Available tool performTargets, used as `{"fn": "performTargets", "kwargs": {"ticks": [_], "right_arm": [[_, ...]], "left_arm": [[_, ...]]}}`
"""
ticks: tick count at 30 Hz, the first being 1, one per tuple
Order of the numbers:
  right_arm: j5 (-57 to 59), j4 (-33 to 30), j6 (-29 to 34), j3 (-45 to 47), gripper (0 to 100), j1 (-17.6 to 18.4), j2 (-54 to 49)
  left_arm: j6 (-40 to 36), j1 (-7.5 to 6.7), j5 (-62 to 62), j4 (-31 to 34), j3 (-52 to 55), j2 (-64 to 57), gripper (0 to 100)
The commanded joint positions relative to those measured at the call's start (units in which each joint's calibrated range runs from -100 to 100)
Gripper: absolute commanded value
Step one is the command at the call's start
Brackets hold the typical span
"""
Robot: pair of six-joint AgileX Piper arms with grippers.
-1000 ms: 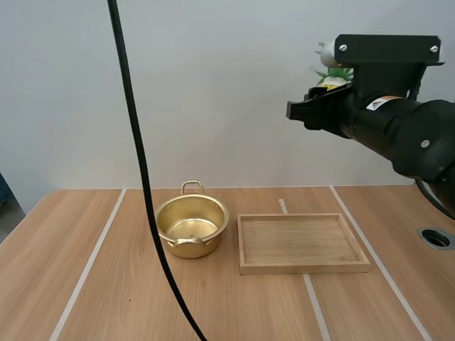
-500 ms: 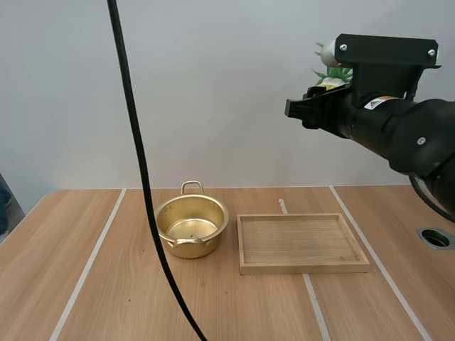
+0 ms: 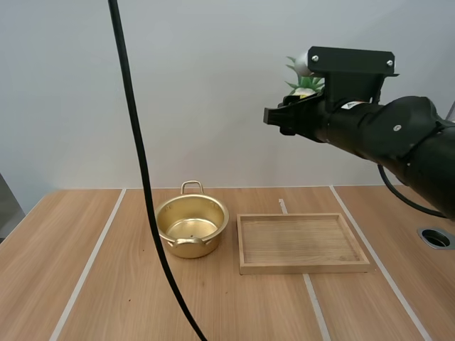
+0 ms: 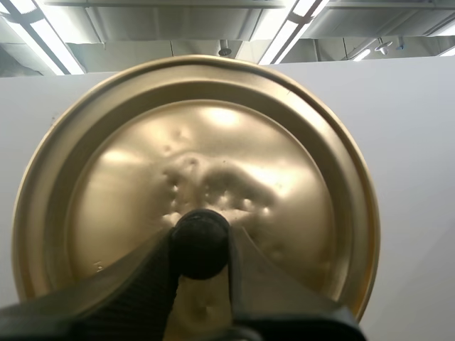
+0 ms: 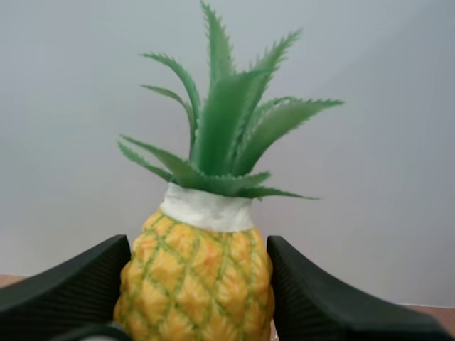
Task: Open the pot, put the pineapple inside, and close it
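Left side first: the left pincer (image 4: 200, 250) is clamped on the black knob (image 4: 200, 238) of the gold lid (image 4: 192, 142). The lid is up in the air, turned flat-on to the arm. My guess is it's parked there just to keep the pot's mouth free.

The pot (image 3: 192, 227) sits open on the wooden surface (image 3: 106, 284), with one handle at 12 o'clock and the other at 6. I can't see anything inside it. The wooden tray (image 3: 302, 268) is just beside it at 3 o'clock, also with nothing in it.

Then, way up at roughly 1 o'clock from the pot, the right pincer (image 5: 193, 291) has the pineapple (image 5: 195, 263). Its fingers are squeezed on either side of the yellow body, and the leafy crown points to 12 o'clock. Gripping the fat part and keeping it upright seems smart, since the fruit should go in bottom first.

So I'd say opening is done and the drop-in is underway. The pineapple is high above the tray's far side, well apart from the pot, so it needs to come down toward 7 o'clock. Only then can the lid go back on.
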Motion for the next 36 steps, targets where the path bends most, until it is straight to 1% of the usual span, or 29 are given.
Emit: {"fn": "performTargets", "kwargs": {"ticks": [1,5,8,10,11,12,15,22,26,32,36], "right_arm": [[1.03,8.13,-7.74,-0.53,0,0.24,1.26],[7.47,23.99,-21.45,-0.53,0,0.37,3.53],[13.00,35.25,-33.19,-0.53,0,0.37,4.65],[15.58,39.94,-38.12,-0.53,0,0.37,5.69],[16.48,41.35,-39.44,-0.53,0,0.37,5.97],[17.52,42.23,-40.44,-0.53,0,0.37,6.52],[21.20,42.01,-40.56,-0.53,0,0.37,8.42],[28.10,42.45,-44.18,-0.53,0,0.52,13.41],[30.92,44.83,-47.28,-0.53,0,0.61,17.06],[32.01,48.57,-52.69,-0.53,0,3.00,22.01],[32.02,48.69,-53.63,-0.53,0,4.76,24.55]], "left_arm": [[-0.58,-0.01,0.05,-0.90,-0.35,-0.38,0],[-1.02,0.08,0.05,-0.90,-0.35,-0.50,0],[-1.13,0.84,0.05,-0.90,-0.35,-0.50,0],[-1.13,1.18,0.31,-0.90,-0.35,-0.50,0],[-1.13,1.27,0.45,-0.90,-0.35,-0.50,0],[-1.13,1.29,0.77,-0.90,-0.35,-0.50,0],[-1.13,1.29,2.25,-0.90,-0.35,-0.50,0],[-1.23,1.29,3.87,-0.90,-0.35,-0.50,0],[-1.23,1.29,3.88,-0.90,-0.35,-0.78,0],[-1.23,1.29,3.88,-0.60,-0.35,-0.77,0],[-1.23,1.29,3.88,-0.48,-0.35,-0.77,0]]}}
